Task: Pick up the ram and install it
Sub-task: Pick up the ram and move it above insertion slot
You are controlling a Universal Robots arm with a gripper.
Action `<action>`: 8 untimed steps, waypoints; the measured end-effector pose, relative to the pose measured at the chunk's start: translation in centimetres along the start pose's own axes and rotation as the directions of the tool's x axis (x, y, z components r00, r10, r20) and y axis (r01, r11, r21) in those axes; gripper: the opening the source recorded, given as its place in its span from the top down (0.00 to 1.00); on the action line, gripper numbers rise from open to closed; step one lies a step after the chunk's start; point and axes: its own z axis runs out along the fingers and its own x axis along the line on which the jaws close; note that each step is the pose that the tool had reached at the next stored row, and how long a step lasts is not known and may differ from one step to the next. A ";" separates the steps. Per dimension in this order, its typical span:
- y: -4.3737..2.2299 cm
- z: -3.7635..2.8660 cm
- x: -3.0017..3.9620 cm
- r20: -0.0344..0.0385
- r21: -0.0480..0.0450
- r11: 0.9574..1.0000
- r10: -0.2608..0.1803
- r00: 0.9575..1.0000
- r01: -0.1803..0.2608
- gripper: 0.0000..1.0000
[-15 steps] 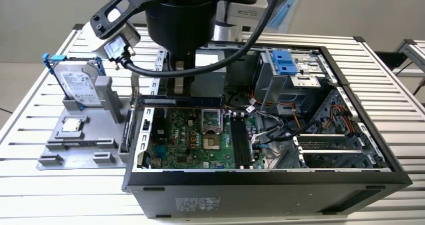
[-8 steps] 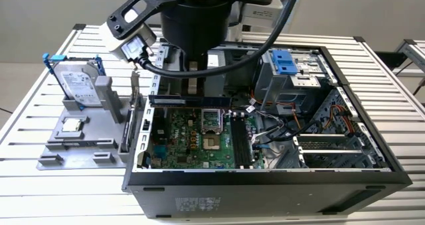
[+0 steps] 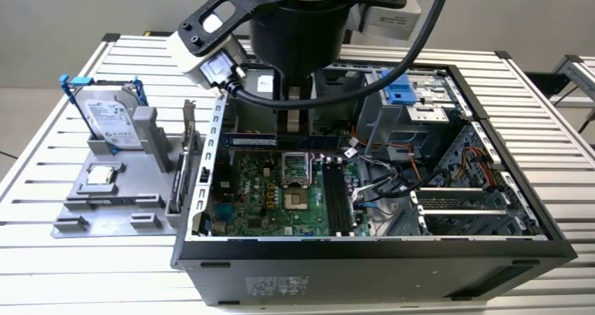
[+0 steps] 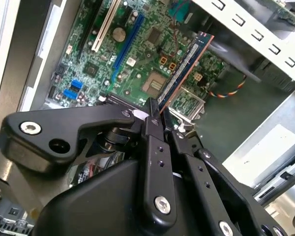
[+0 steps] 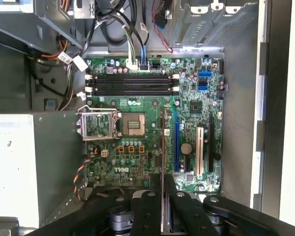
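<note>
Above the open computer case (image 3: pixel 372 263), your pincer (image 4: pixel 157 114) is clamped narrow on the ram (image 4: pixel 183 69), which hangs clear over the motherboard (image 5: pixel 137 105) (touching nothing else that I can see). You're in the carry step, as I judge it. The black memory slots (image 5: pixel 130 84) sit empty, and in the first wrist view the stick runs crosswise to them, so seating it calls for turning it parallel and lining its edge with one slot. Print shows on the board and on a pale sticker (image 3: pixel 279 285) on the case, none of which I can read with certainty.
</note>
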 end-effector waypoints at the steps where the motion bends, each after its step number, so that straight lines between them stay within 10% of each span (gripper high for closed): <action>1: 0.23 0.00 0.01 0.000 0.000 1.000 0.000 1.000 0.000 1.00; 8: 2.00 -0.02 0.04 0.000 0.000 1.000 0.000 1.000 0.000 1.00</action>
